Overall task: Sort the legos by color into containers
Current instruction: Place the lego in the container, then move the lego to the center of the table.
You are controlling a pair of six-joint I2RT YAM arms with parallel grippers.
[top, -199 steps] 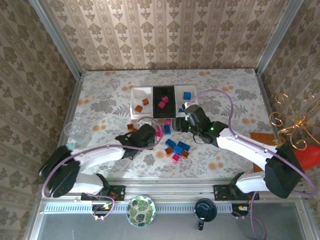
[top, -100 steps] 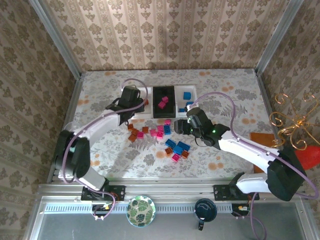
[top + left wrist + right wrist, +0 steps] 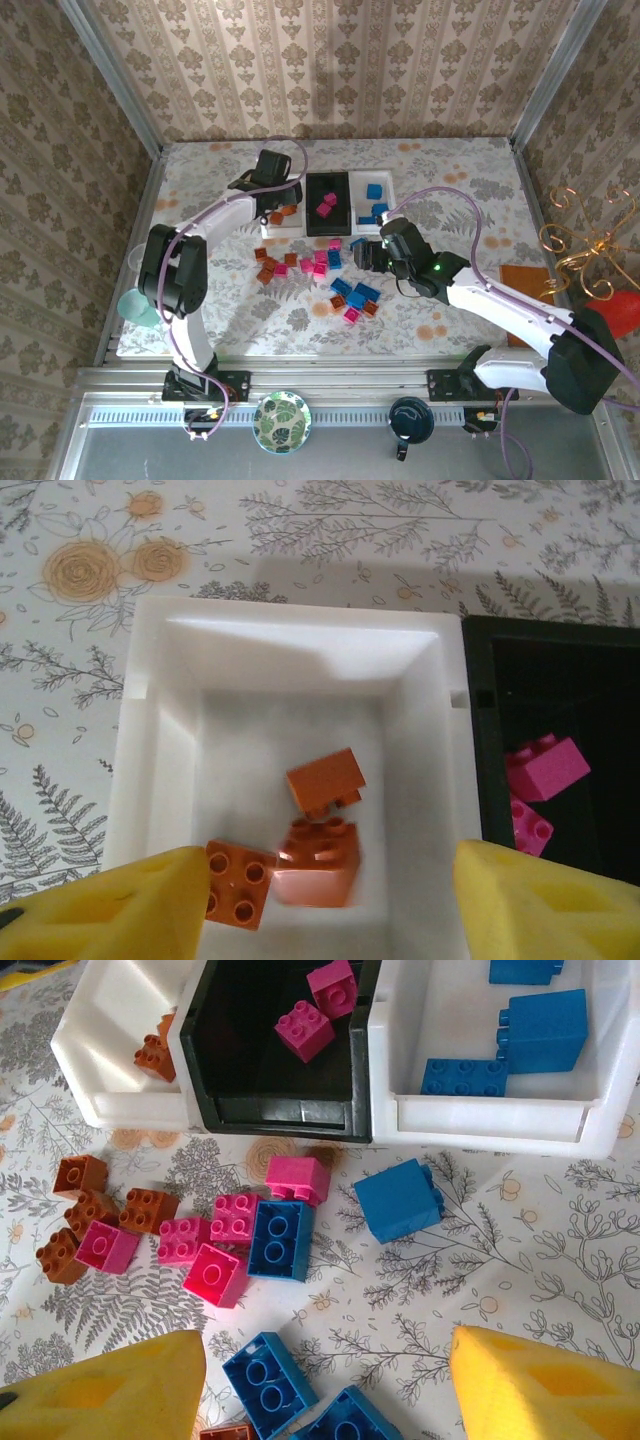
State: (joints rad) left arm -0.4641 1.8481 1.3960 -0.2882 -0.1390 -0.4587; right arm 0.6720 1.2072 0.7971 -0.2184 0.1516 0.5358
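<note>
- Left gripper (image 3: 330, 892) - jaws wide, empty - hangs over the left white tray (image 3: 150, 740), which holds 3 orange legos (image 3: 322, 778).
- Right gripper (image 3: 326, 1375) gapes above loose legos (image 3: 280, 1240) just beside the containers (image 3: 480, 1120).
- Bricks seem light, stiff, slick: pinch 2 flat sides.

three trays (image 3: 490, 1120), two white and one black. inside them: three orange-brown bricks (image 3: 320, 865), two pink bricks (image 3: 303, 1030), three blue bricks (image 3: 545, 1030). loose outside: perhaps six orange-brown, six pink, five blue.
</note>
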